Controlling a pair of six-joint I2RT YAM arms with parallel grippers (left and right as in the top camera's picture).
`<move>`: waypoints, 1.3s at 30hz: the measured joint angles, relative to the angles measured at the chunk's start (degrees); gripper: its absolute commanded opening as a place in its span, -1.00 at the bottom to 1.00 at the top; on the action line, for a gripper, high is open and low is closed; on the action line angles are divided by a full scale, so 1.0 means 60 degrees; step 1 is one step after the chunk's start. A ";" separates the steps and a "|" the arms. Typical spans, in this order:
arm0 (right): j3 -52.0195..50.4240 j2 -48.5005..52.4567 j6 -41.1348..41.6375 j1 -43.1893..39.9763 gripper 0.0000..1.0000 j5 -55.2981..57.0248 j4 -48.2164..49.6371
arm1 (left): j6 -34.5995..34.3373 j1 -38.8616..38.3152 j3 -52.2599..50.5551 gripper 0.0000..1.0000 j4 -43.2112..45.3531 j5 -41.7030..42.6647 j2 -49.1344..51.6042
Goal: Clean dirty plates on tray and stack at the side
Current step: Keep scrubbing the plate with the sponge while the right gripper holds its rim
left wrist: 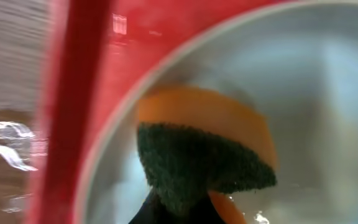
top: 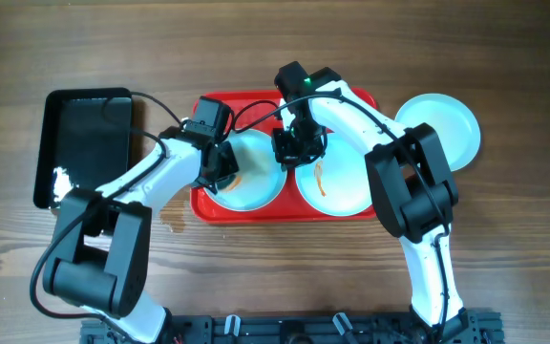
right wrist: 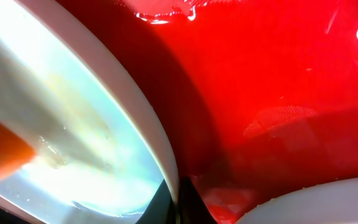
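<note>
Plates lie like this: the left plate (top: 256, 188) and the right plate (top: 344, 186) are side by side in the tray (top: 208, 205), and a third plate (top: 447, 129) rests on the worktop (top: 504, 239) just beside the tray's right end.

My left hand (top: 220, 167) is clenched on a sponge (left wrist: 204, 155), orange soft face down inside the left plate, near its rim. My right hand (top: 299, 148) is clenched on that same plate's far rim, pinning it.

What worries me:

- **Rim grip:** it is thin and the plate looks wet. If I scrub hard toward the pinched edge, I judge the rim could slide out of the fingers and the plate would skate across the tray.
- **Tipping:** the sponge is working close to the rim. Pressing down there could tip the plate up against the right hand's hold, or let the sponge ride over the edge onto the tray.
- **Neighbouring plate:** the two plates on the tray are nearly touching. A sideways shove would knock the left one into the right one, which has an orange smear (top: 321, 180) at its centre.
- **Collision:** both hands are near each other over one plate, so a wide scrubbing stroke could bring them together.
</note>
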 measured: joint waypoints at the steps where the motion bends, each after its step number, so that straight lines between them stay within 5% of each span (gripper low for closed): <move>1: 0.0000 0.0000 0.0000 0.0000 -0.91 -0.0004 0.0000 | 0.0000 -0.0011 0.0000 -0.92 -0.0055 -0.0193 -0.0004; 11: -0.0011 -0.0004 0.0007 0.0018 -0.91 -0.0106 0.0036 | 0.0004 -0.0047 0.0124 -0.92 -0.0386 -0.1089 -0.0153; 24: -0.0011 -0.0004 0.0040 0.0015 -0.92 -0.0102 0.0036 | -0.0007 -0.0648 0.0444 -0.92 0.1169 0.0856 -0.0852; 39: -0.0011 -0.0004 0.0073 -0.0044 -0.91 -0.0087 0.0022 | -0.0189 -0.0718 0.0590 -0.92 0.1800 0.1151 0.0747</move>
